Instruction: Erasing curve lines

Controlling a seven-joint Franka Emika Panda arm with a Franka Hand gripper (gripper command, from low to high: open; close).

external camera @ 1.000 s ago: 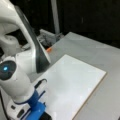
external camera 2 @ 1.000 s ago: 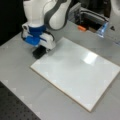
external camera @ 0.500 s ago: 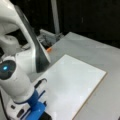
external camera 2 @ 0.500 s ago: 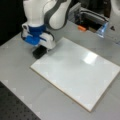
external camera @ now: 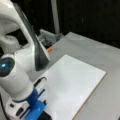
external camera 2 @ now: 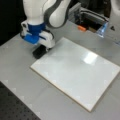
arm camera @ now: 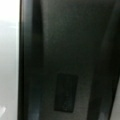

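End effector (external camera 2: 40,51), grip state unclear, unmoved since earlier at white board (external camera 2: 75,72) corner.

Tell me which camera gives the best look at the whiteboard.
The front view showing the whole whiteboard, all four edges, with the gripper at its far-left corner. No curve lines visible there. In a front view the arm cuts off the whiteboard. The wrist view shows mostly a dark block.

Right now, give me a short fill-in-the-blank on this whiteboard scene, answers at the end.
1. The whiteboard lies flat on a ____ table.
2. In a front view, the tool sits at the board's ____ corner.
3. The block under the tool is ____ in colour.
4. No ____ lines show on the board's surface.

Missing words: grey; left; black; curve
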